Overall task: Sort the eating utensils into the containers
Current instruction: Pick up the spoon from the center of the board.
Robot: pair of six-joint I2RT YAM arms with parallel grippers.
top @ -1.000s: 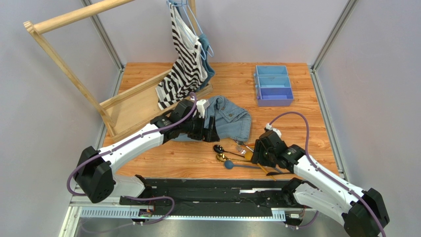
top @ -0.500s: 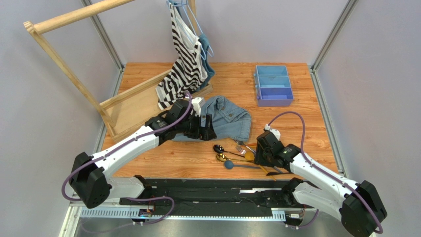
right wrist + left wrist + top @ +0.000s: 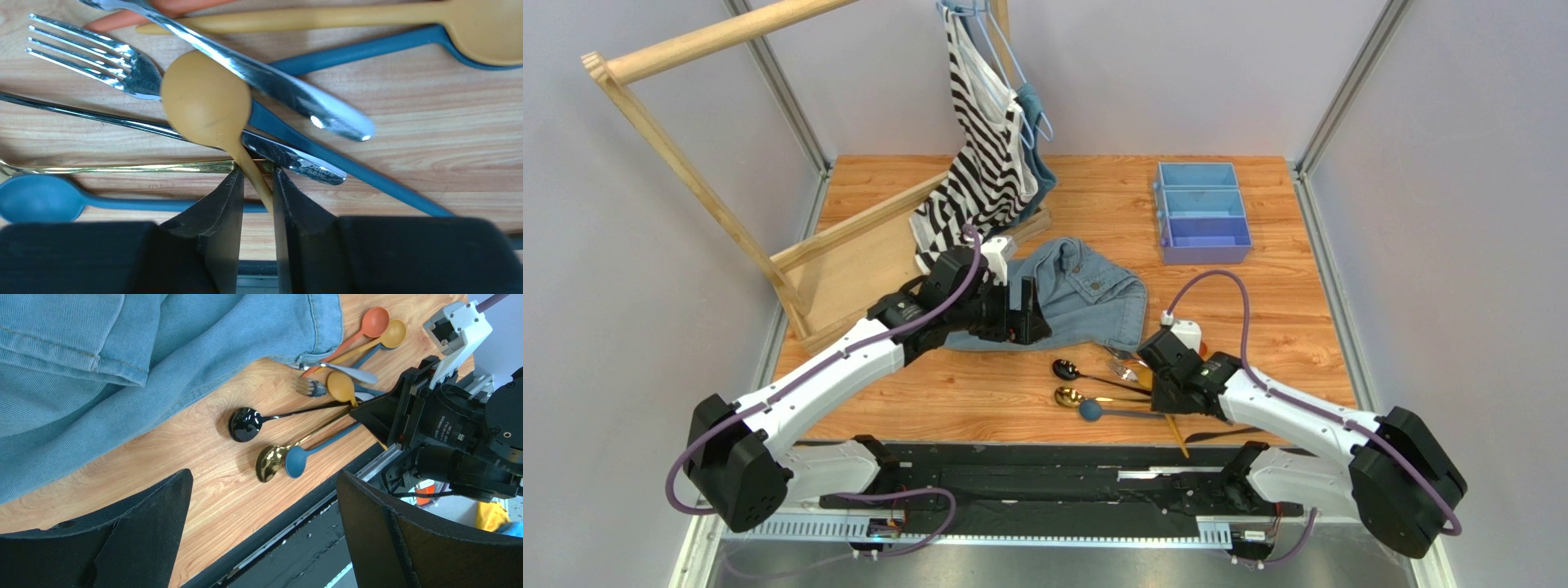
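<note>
Nudged leftward since second ago, clenching mustard spoon (image 3: 205, 101) handle with right end effector (image 3: 256, 174); holding left end effector (image 3: 264, 478) spread open above denim garment (image 3: 153, 349)

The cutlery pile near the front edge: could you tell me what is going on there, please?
The right gripper is down in the pile, its fingers either side of the handle of a mustard spoon; a firm grip is not yet clear. The left gripper hovers open and empty near the denim garment. The blue tray across the table looks empty.
</note>
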